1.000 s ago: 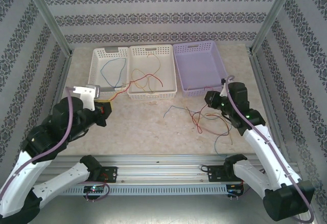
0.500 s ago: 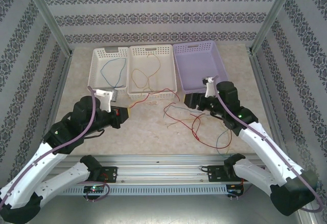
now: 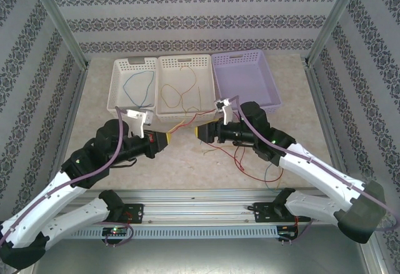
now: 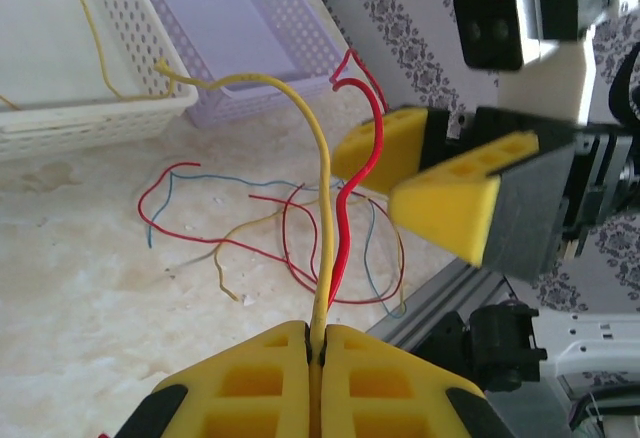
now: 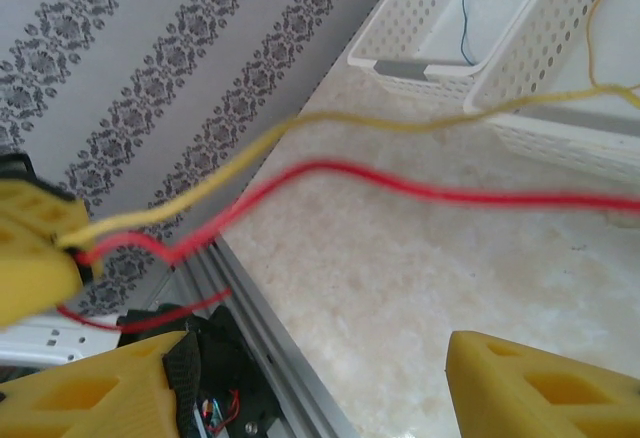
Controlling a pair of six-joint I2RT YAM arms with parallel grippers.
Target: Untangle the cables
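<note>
clamping a yellow wire (image 4: 322, 208) and a red wire (image 4: 343, 228) in the seam between its pressed-together yellow fingers (image 4: 250, 383), the left gripper (image 4: 315, 336) hangs high over the marbled table (image 3: 181, 164), a little beyond the aluminium rail (image 3: 200, 196) at the near edge. both strands rise out of that seam side by side and head toward the right gripper (image 4: 415, 173), which faces it from close by with its jaws standing well apart and nothing held between them. the red wire curls close past one of its fingers; whether it touches is hard to tell. in the right wrist view that gripper's (image 5: 318, 358) two yellow fingers sit low and wide apart, and the yellow and red strands cross above them, clear of both.

on the table below the right arm lie the loose wires (image 3: 244, 152), red, blue and orange strands crossing one another in an open tangle. the yellow wire's far end reaches the front rim of the middle white basket (image 3: 209, 96), which holds a yellow-orange wire (image 3: 181, 89). beside it on the left, the other white basket (image 3: 114, 89) holds a looped blue wire (image 3: 139, 86). on the right the lilac basket (image 3: 270, 86) stands touching the middle one. behind all three rises the patterned wall (image 3: 200, 24).
</note>
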